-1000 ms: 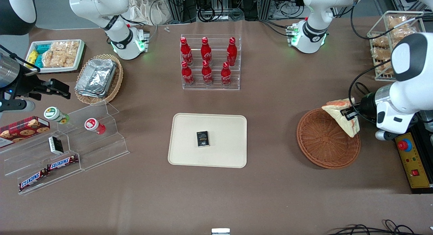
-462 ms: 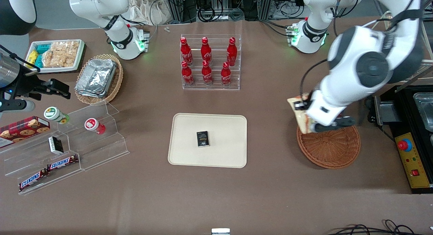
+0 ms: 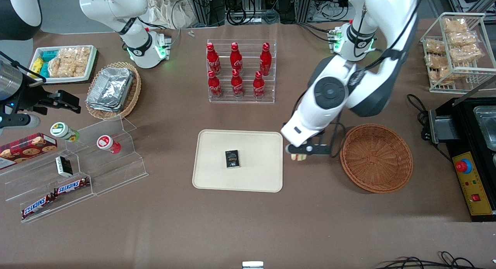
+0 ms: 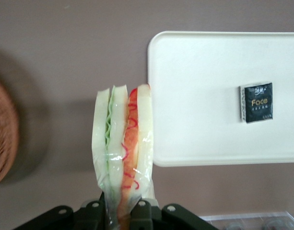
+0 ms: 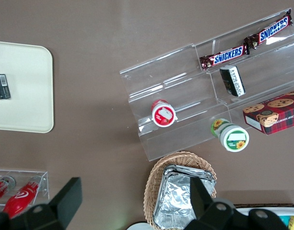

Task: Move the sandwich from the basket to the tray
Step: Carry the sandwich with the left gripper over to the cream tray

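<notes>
The sandwich (image 4: 122,148) shows white bread with green, red and orange filling. The tray (image 3: 217,176) is cream, carrying a small black packet (image 3: 232,159) with gold lettering. The basket (image 3: 376,158) is reddish-brown wicker; the gripper (image 3: 306,154) is black.

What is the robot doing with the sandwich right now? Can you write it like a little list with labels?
sandwich: wrapped in clear film, held up in the air, out of the basket
hand: shut on the sandwich, between the basket and the tray, just beside the tray's edge
basket: round brown wicker, nothing in it
tray: cream, flat on the table
small black box: lying on the tray, near its middle
step left: bring the sandwich over the tray and set it down
</notes>
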### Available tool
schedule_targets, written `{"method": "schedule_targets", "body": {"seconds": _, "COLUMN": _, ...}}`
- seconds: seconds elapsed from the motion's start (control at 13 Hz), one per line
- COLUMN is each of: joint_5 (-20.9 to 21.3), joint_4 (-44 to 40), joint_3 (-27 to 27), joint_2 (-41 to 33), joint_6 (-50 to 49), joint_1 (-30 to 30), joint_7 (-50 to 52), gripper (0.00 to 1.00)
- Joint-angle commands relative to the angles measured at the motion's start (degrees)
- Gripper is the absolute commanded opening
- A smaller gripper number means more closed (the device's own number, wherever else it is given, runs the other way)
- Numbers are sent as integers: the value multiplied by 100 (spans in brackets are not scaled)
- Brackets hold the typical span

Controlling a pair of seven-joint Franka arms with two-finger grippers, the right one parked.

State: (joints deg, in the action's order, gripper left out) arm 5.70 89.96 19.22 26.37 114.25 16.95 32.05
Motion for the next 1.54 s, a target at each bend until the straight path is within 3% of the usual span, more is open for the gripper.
{"method": "schedule_targets", "body": {"seconds": 0.0, "joint_5": 273, "joint_4": -198, "joint_3": -42, "joint_2": 595, "joint_6": 509, "joint_1": 194, "joint_7": 126, "gripper": 0}}
{"method": "schedule_targets", "body": {"seconds": 0.31, "joint_5": 308, "joint_4": -303, "joint_3": -42, "joint_2": 1255, "joint_6": 1370, "joint_1": 396, "joint_7": 117, "gripper": 0}}
{"method": "schedule_targets", "body": {"seconds": 0.69, "joint_5": 317, "joint_4": -453, "joint_3": -50, "joint_2": 1722, "joint_6": 1591, "joint_1": 502, "joint_7": 117, "gripper": 1}}
{"method": "schedule_targets", "body": {"seconds": 0.77, "joint_5": 300, "joint_4": -453, "joint_3": -50, "joint_2": 1731, "joint_6": 1592, "joint_1": 502, "joint_7": 143, "gripper": 31}}
{"method": "schedule_targets", "body": {"seconds": 0.85, "joint_5": 308, "joint_4": -445, "joint_3": -50, "joint_2": 1731, "joint_6": 1583, "joint_1": 502, "joint_7": 152, "gripper": 98}}
{"method": "schedule_targets", "body": {"seconds": 1.08, "joint_5": 291, "joint_4": -410, "joint_3": -50, "joint_2": 1486, "joint_6": 1400, "joint_1": 467, "joint_7": 678, "gripper": 100}}
{"method": "schedule_targets", "body": {"seconds": 1.46, "joint_5": 116, "joint_4": -436, "joint_3": -33, "joint_2": 415, "joint_6": -286, "joint_1": 142, "joint_7": 339, "gripper": 100}}
